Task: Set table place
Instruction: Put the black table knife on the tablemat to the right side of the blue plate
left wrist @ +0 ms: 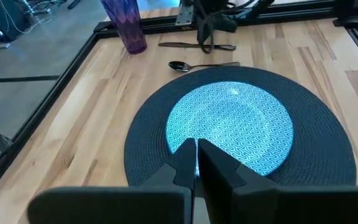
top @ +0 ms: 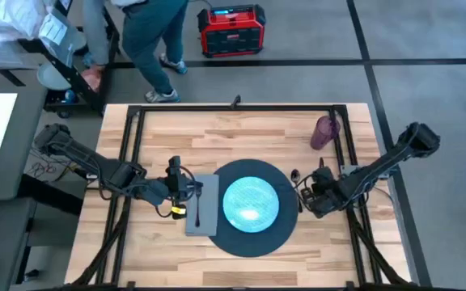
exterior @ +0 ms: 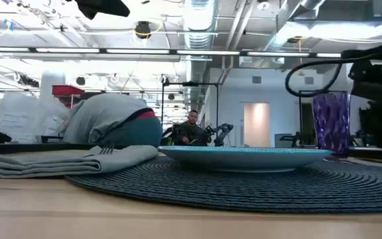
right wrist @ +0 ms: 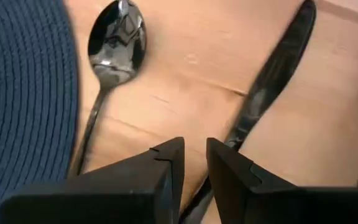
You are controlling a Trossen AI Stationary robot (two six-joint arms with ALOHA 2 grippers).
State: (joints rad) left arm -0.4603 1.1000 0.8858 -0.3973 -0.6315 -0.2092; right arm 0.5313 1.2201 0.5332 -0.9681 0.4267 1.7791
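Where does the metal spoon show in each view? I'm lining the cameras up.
High view: the metal spoon lies just off the dark grey round mat's right edge.
Low view: not visible.
Left wrist view: spoon beyond the mat, near the purple cup.
Right wrist view: spoon between mat and metal knife.
Shared landmark: the mat.

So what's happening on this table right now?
Two robot arms are laying a place setting on the table. A teal plate sits on a round dark mat, with a grey napkin to its left and a fork on the napkin. The left gripper hovers over the napkin, fingers nearly shut. The right gripper is low over the spoon and knife, holding nothing. A purple cup stands farther back.
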